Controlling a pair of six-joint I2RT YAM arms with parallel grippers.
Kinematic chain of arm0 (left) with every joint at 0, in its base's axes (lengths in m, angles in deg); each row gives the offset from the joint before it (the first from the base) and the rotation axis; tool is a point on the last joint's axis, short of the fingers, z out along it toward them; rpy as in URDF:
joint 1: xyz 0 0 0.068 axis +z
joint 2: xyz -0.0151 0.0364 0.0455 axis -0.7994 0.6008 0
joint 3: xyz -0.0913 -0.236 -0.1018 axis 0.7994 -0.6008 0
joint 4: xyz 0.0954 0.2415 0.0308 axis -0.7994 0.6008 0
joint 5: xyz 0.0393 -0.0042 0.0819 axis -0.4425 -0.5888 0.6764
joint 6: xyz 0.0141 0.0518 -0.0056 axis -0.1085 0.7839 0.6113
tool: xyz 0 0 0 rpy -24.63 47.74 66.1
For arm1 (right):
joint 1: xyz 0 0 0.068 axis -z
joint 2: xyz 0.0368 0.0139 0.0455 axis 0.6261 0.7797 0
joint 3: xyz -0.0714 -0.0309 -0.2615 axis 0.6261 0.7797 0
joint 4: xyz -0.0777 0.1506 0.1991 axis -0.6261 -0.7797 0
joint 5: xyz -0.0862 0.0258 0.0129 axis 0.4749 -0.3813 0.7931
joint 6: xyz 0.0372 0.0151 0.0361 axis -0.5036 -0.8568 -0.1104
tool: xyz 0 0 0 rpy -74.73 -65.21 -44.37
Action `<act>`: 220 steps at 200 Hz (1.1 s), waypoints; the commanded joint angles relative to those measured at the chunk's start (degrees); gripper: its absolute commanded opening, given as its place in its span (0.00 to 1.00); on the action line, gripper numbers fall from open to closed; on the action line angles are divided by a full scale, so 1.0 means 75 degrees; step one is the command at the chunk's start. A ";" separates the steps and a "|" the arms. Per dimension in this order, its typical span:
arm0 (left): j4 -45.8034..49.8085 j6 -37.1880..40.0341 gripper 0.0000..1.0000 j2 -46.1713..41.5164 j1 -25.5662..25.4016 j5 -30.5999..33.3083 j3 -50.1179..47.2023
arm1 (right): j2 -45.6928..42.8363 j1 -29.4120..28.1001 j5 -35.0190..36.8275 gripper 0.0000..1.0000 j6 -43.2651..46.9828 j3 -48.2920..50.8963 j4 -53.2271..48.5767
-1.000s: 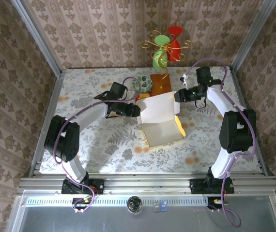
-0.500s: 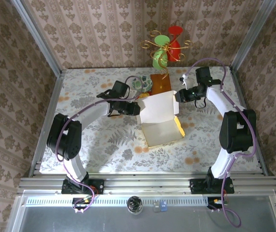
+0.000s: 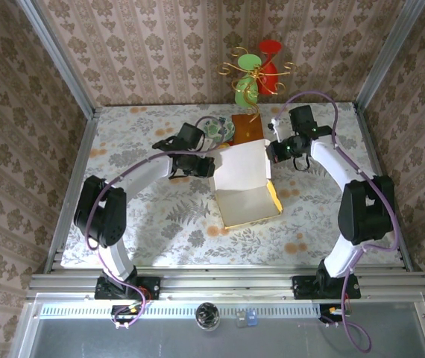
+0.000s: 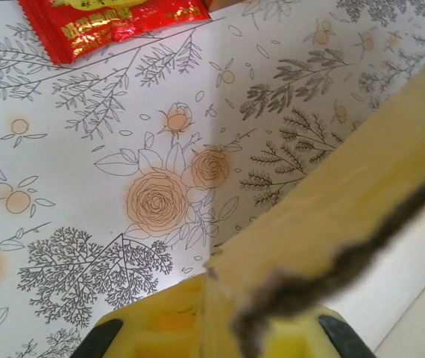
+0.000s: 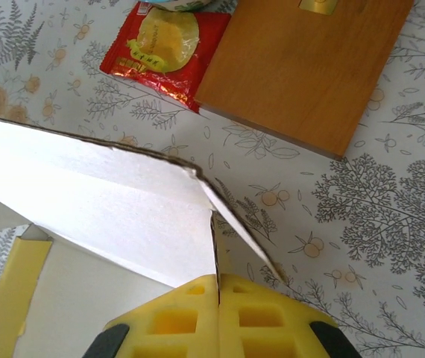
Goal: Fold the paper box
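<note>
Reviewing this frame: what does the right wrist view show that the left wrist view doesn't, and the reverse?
Right wrist adds: the orange-brown rectangular wooden board, lying flat, and the white inner side of the yellow cardboard paper box, with the right hand pinching a flap edge. Left wrist adds: the box's yellow outer wall with its ragged brown edge, clamped in the left hand. Both: the small red glossy packet and the white floral tablecloth.

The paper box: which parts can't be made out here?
Left wrist view: the paper box is blurred and cut off at right; the left tool hides its lower part.
Right wrist view: its floor runs off the bottom behind the right tool.
Top view: the pinch points are too small.
</note>
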 commanded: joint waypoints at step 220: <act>-0.2153 -0.0517 0.00 -0.0498 0.0185 0.2032 0.0140 | -0.1321 -0.1652 0.2975 0.00 -0.3649 0.1919 0.4080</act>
